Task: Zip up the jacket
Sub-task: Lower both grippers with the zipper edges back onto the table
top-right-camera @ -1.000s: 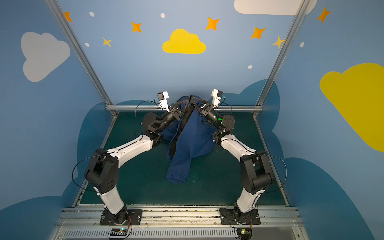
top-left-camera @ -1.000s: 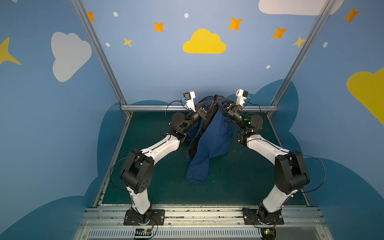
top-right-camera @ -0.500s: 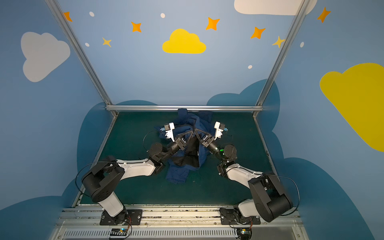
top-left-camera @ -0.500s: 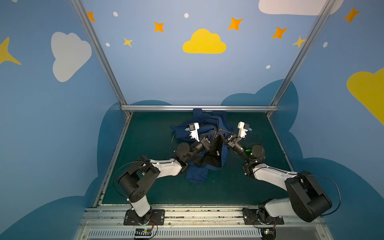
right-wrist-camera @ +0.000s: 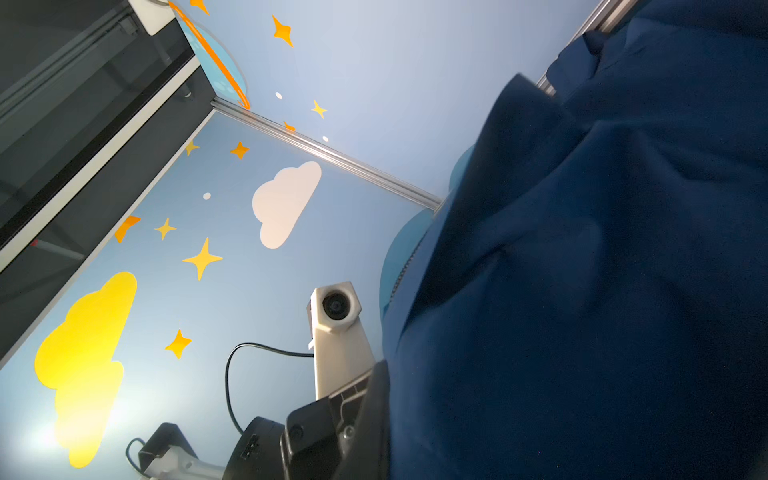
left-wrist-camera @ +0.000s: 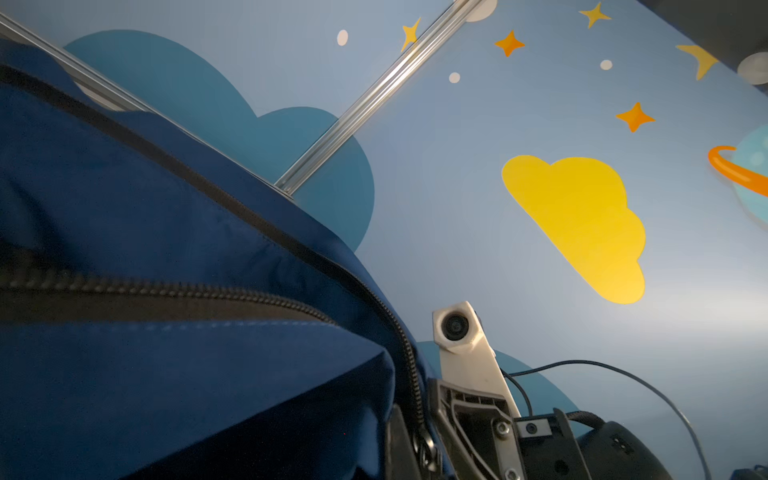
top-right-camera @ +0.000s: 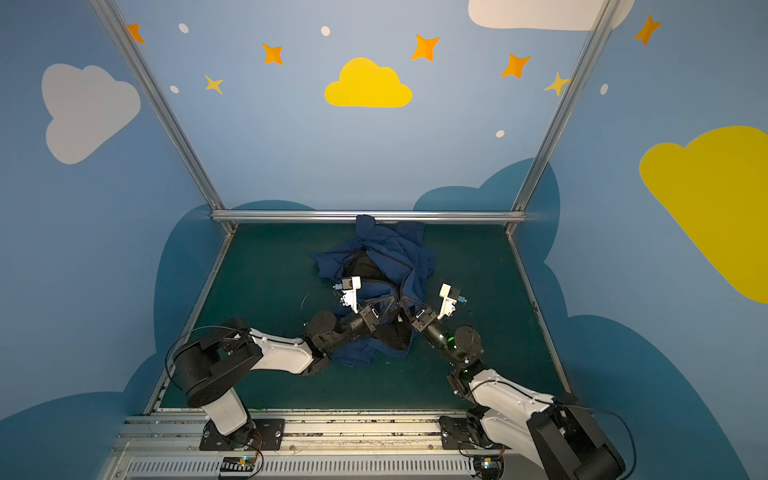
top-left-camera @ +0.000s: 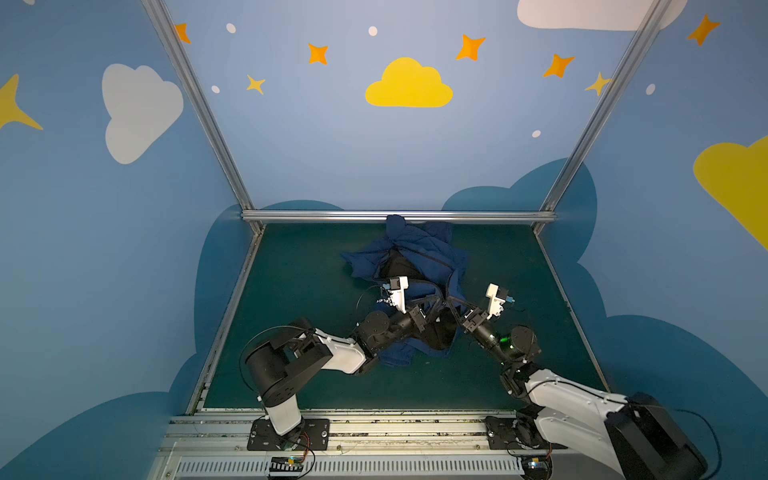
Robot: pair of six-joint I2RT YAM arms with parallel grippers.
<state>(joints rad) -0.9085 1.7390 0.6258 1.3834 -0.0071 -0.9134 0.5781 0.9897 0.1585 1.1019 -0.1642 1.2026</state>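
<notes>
Nearest, two white-and-black arms reach inward over a green table (top-left-camera: 291,316); the left gripper (top-left-camera: 437,301) and the right gripper (top-left-camera: 454,301) meet almost tip to tip at mid-table, each clenched on a front edge of the jacket (top-left-camera: 419,253), holding those edges raised above the heap; in the left wrist view, zipper teeth (left-wrist-camera: 257,297) run along blue cloth toward the jaws; the jacket, navy with black lining showing, lies crumpled at the table's centre; its long axis runs near to far, from a fold beside the left forearm to a tip touching the far metal rail (top-left-camera: 332,215); beyond stands a blue wall (top-left-camera: 332,145) with a yellow cloud.
</notes>
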